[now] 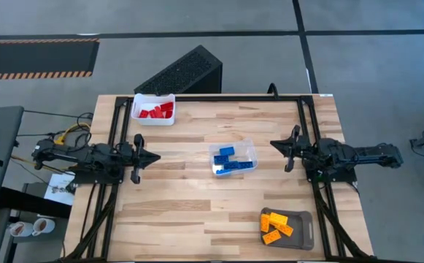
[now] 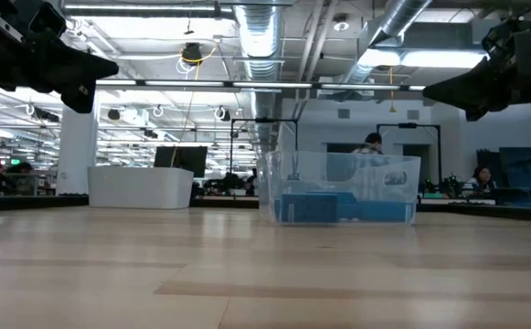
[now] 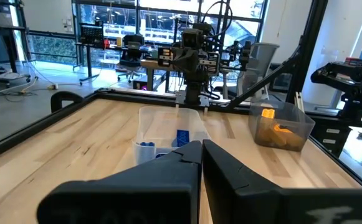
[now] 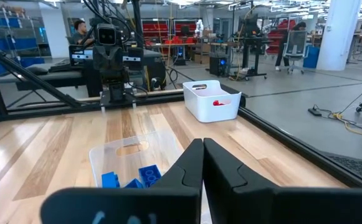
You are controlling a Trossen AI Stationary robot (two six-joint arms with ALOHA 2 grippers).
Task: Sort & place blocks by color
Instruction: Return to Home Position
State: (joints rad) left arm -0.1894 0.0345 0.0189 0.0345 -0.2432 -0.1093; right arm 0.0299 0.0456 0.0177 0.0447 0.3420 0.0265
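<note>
blocks point(image 1: 232, 161) are lying sorted: blue between the jaws, red blocks point(image 1: 155, 111) nearer the left jaws, orange blocks point(image 1: 276, 224) nearer the right jaws. both jaws are hanging pressed together, empty, as sorting looks finished.

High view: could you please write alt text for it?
Three containers on a table hold sorted blocks: red blocks in a white bin, blue blocks in a clear bin, yellow-orange blocks in a grey tray. The left gripper and right gripper, both shut, flank the clear bin.
</note>
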